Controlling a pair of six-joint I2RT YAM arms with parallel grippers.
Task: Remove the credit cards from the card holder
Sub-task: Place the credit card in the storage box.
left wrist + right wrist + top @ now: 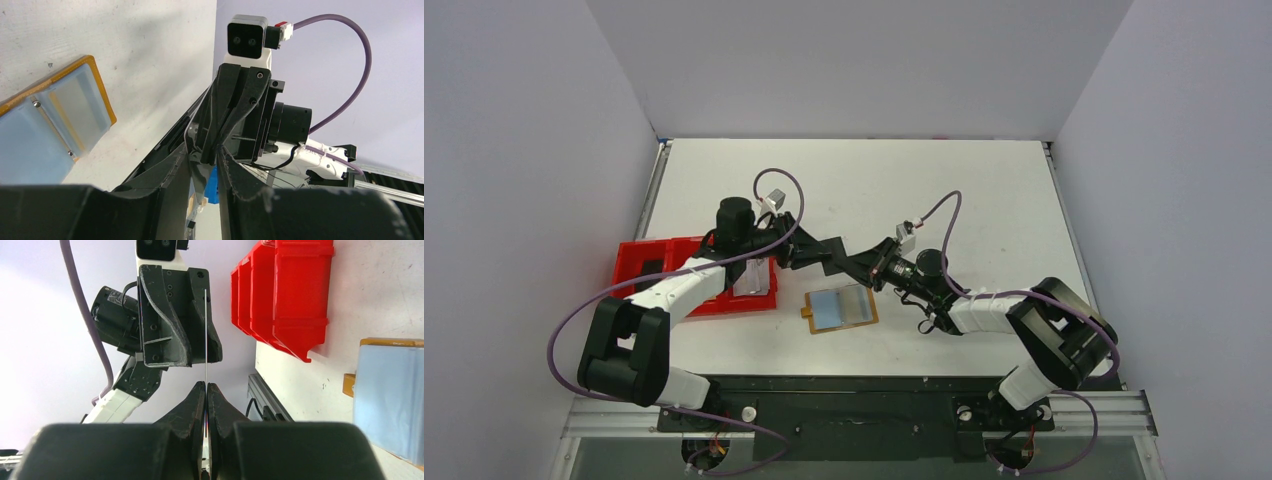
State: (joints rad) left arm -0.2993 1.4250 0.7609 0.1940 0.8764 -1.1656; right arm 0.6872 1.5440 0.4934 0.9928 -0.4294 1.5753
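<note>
**Top external view.** The left gripper (826, 253) and the right gripper (876, 272) meet tip to tip over the middle of the white surface (984, 200). The card holder (842, 308) lies flat on the surface just in front of them, tan rim outward and pale blue inside facing up. The red tray (649, 262) sits to its left, partly under the left arm. From here we cannot make out the state of either gripper.

**Left wrist view.** We see the left gripper's fingers (170, 170) standing apart, with a clear gap between them, so it is partly open. The tips of the right gripper reach into that gap. The card holder (100, 85) lies on the surface at the left edge of the view. We cannot tell whether any cards are in it.

**Right wrist view.** The right gripper (206, 387) is closed on a credit card (206, 340), seen edge-on as a thin pale line (its face is hidden from us). The card runs from the closed tips up into the left gripper (192, 362), lying beside one of its fingers. The red tray (295, 300) and one end of the card holder (390, 395) lie on the surface to the right.
</note>
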